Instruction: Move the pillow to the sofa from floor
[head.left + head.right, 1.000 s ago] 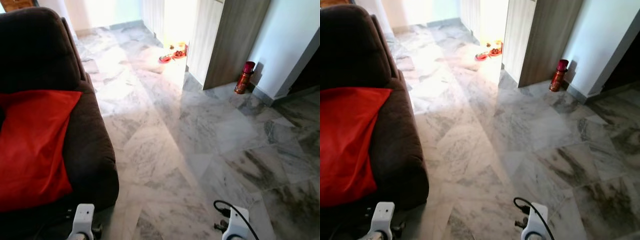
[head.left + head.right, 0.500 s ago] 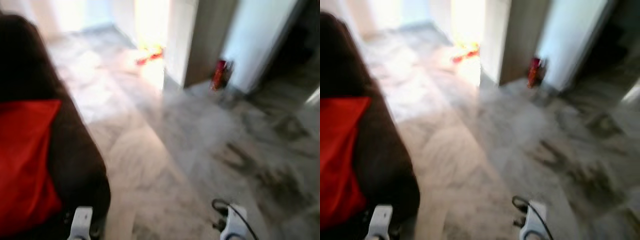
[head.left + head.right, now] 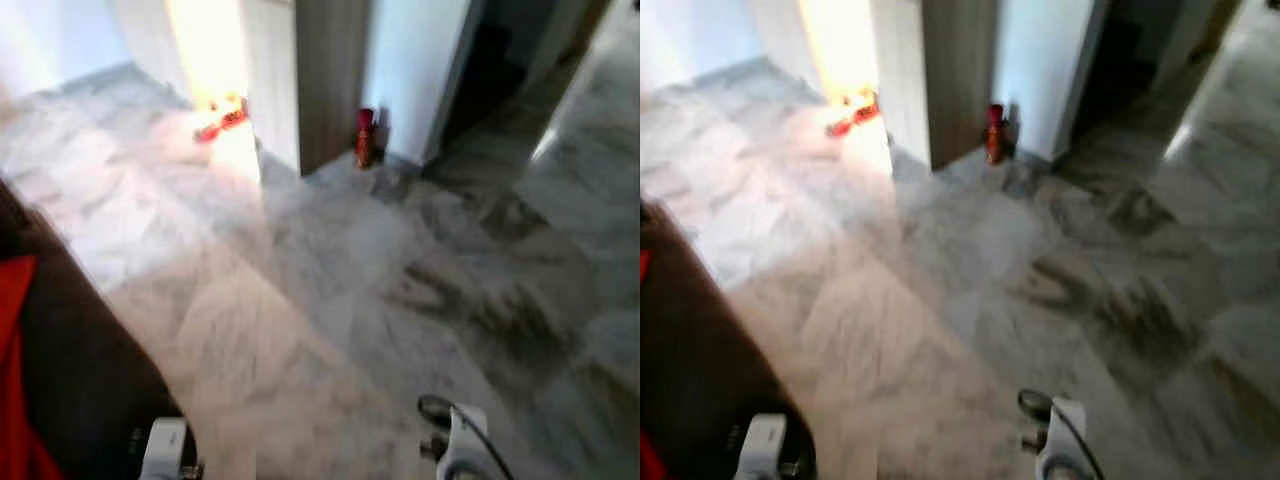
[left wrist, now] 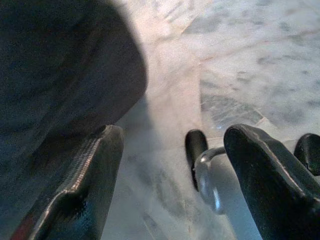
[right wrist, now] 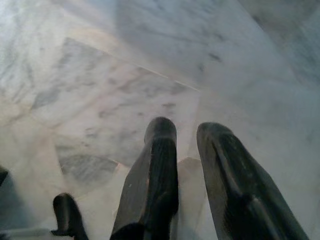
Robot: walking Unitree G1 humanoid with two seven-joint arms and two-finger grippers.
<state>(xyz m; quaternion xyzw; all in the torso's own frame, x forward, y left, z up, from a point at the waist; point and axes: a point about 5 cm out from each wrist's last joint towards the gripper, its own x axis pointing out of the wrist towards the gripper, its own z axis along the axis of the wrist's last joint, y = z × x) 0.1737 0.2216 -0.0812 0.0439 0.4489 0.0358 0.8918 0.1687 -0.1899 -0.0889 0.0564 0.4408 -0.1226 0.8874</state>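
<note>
Since a second ago our head camera has swung to the right: the dark sofa [image 3: 70, 380] and the red pillow [image 3: 14, 400] have slid to the left edge of the eye views, and the red canister [image 3: 365, 137] by the wood-panel partition [image 3: 320, 80] now sits near top centre. The eye views are blurred. The pillow lies on the sofa seat, only a sliver in frame, well off to the left of both grippers. We note the left gripper [image 4: 170, 170] hanging low with its fingers [image 4: 80, 190] spread wide and nothing between them; the sofa's rounded arm is just beside one finger. The right gripper [image 5: 187, 175] hangs over the marble floor [image 5: 125, 65], fingers [image 5: 155, 175] nearly together with a narrow gap, holding nothing. Red bowls [image 3: 220, 120] sit in the sunlit patch beyond.
</note>
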